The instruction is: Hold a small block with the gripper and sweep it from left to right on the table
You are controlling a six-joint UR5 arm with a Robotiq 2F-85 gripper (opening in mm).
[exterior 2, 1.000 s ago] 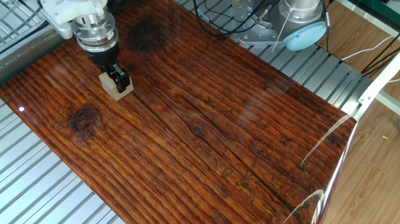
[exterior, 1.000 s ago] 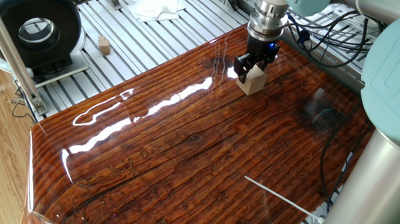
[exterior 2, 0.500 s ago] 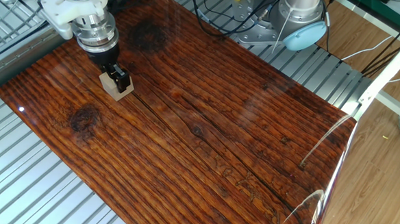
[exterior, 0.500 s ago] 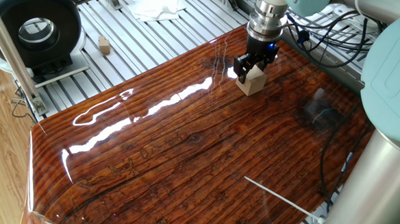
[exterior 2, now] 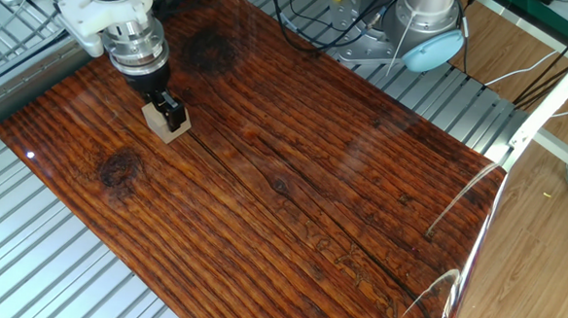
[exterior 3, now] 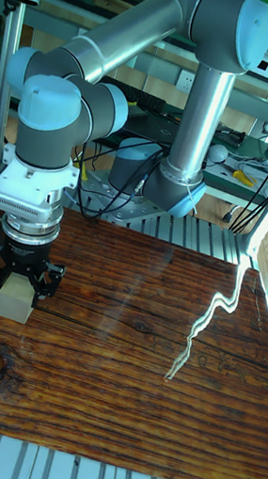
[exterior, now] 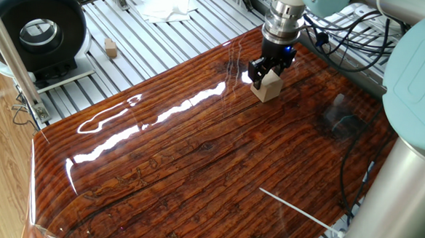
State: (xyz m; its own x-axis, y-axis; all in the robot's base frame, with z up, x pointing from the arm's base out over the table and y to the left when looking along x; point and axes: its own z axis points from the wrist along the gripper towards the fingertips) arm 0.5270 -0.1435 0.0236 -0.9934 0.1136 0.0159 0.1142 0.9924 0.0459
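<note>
Beige small block (exterior: 269, 85) pinched in gripper (exterior: 268, 72), resting on table (exterior: 196, 162); best swept w/ grip firm, block kept flat.

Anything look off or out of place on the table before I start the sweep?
Nothing stands out. The gripper is shut on the small block, which sits squarely on the table. No spill or damage shows.

small block (exterior: 269, 86) on table (exterior: 196, 162), claw (exterior: 267, 72) above
</note>
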